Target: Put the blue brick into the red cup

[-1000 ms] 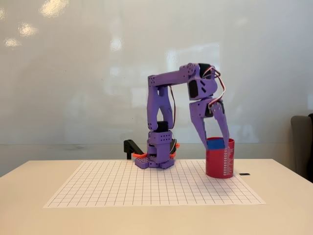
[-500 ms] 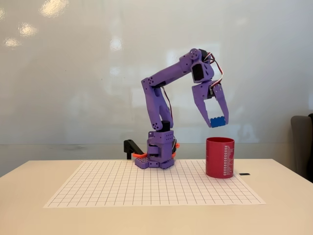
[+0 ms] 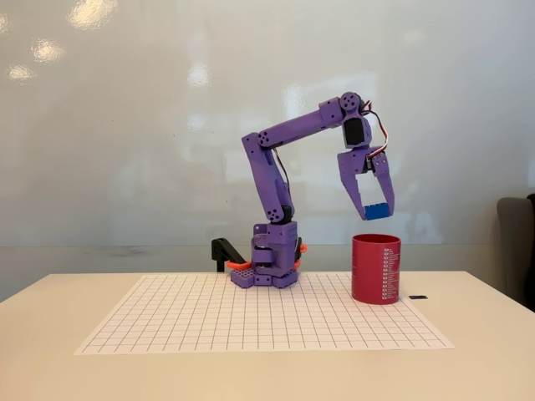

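The blue brick (image 3: pixel 378 211) hangs in the air between the fingertips of my purple gripper (image 3: pixel 377 214), which points down and is shut on it. The red cup (image 3: pixel 376 269) stands upright on the right part of the grid mat, with white print down its right side. The brick is directly above the cup's mouth, a short gap above the rim, and touches nothing but the fingers. My arm reaches from its base (image 3: pixel 266 274) up and over to the right.
A white grid mat (image 3: pixel 209 322) covers the middle of the table. A black clamp-like part (image 3: pixel 227 251) sits left of the base. A small black piece (image 3: pixel 418 296) lies right of the cup. A dark chair (image 3: pixel 518 251) stands at the right edge.
One second ago the fingers reached down in front of the cup's rim with the brick. The gripper has since risen with the brick and shifted slightly right above the cup.
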### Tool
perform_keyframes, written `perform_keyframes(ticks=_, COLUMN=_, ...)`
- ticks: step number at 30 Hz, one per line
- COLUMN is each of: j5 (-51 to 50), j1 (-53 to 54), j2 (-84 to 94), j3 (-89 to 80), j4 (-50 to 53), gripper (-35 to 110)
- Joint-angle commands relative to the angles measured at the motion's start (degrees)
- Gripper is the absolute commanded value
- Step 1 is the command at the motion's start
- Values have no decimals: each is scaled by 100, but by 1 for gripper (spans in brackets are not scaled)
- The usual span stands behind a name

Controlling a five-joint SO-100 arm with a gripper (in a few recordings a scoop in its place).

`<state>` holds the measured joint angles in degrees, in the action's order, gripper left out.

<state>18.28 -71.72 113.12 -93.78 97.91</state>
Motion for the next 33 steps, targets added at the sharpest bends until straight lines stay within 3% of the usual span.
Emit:
perform_keyframes(ticks=1, j5=114, j1=53, j2=114, j3=-114, j4=44, gripper=27)
perform_keyframes(ticks=13, j5=185, j1=264, j2=97, j3=-264, j4=18, gripper=28)
perform_keyframes(ticks=16, j5=202, j1=272, j2=79, j3=-264, j4=18, gripper=21)
perform_keyframes(ticks=20, j5=360, j1=211, j2=53, j3=-281, j4=35, gripper=0)
perform_keyframes(ticks=27, j5=290, j1=316, j2=-18, j3=-334, j4=-70, gripper=0)
perform_keyframes(ticks=30, j5=308, j1=721, j2=-35, j3=-325, j4=-431, gripper=0)
perform_keyframes(ticks=33, j5=105, j1=1925, j2=-316, j3=-149, j4=-1310, gripper=0)
